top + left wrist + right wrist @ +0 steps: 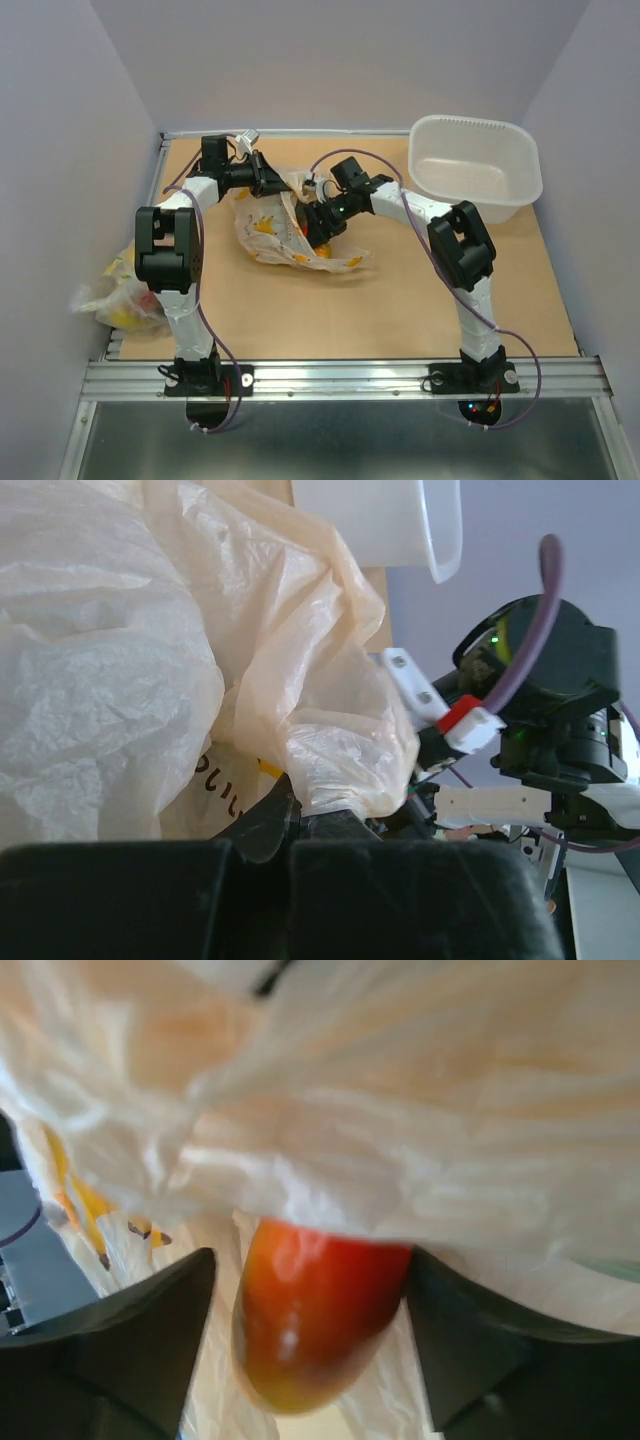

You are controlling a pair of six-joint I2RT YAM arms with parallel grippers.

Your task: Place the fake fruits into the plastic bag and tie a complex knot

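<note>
The plastic bag (275,235) lies crumpled at the table's middle, cream-white with orange-yellow prints. My left gripper (278,186) is at its far edge, and in the left wrist view it (295,815) is shut on a fold of the bag (330,750). My right gripper (322,225) reaches into the bag's mouth. In the right wrist view a red-orange fake fruit (315,1320) sits between its spread fingers (310,1260). It touches the right finger, with a small gap at the left finger. Bag film (400,1110) covers the fruit's top. No knot shows.
A white rigid tub (475,165) stands at the back right, and its rim shows in the left wrist view (400,530). A second bag holding yellow and red things (120,290) lies at the table's left edge. Walls close in on both sides.
</note>
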